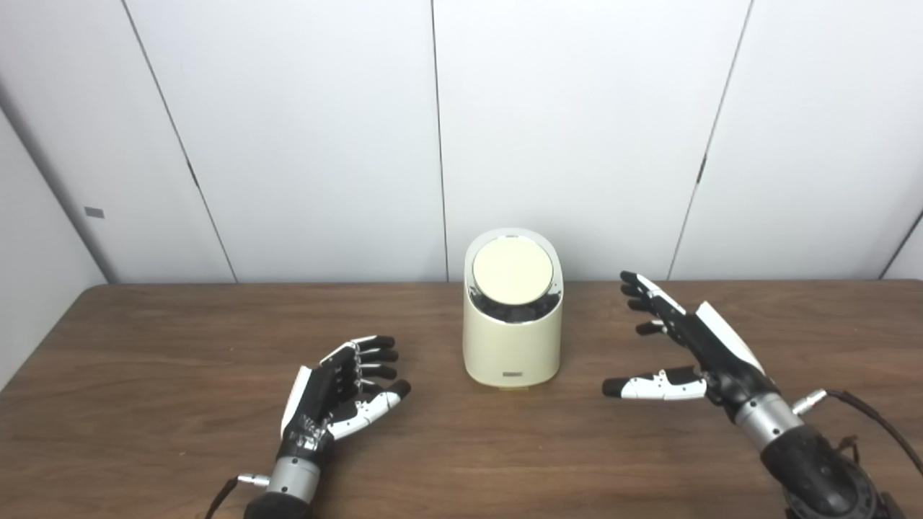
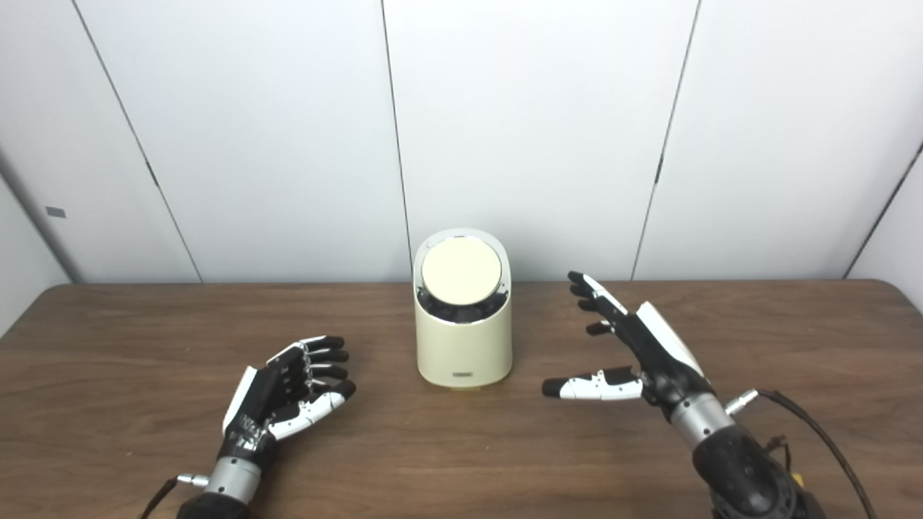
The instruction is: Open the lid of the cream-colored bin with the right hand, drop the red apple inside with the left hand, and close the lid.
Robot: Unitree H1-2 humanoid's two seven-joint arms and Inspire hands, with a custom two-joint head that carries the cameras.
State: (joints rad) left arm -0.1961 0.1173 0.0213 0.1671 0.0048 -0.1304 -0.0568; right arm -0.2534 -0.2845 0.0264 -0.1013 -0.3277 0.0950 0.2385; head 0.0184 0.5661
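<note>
The right hand [image 1: 692,346] hovers empty to the right of the cream-colored bin [image 1: 513,339], fingers spread, thumb extended toward the bin wall, not touching it. The left hand [image 1: 339,396] sits low over the wooden table [image 1: 144,360] to the bin's left, fingers loosely curled, grasping nothing. The bin stands upright near the table's rear centre, long axis vertical; its round lid [image 1: 513,271] is down, tilted so its face points toward the camera. No red apple is visible in either view; the drop step cannot proceed until one is located. Probable risks: a sideways push by the right hand against the bin's wall instead of the lid may slide or tip the unrestrained bin; a lid released too early may fall shut again.
</note>
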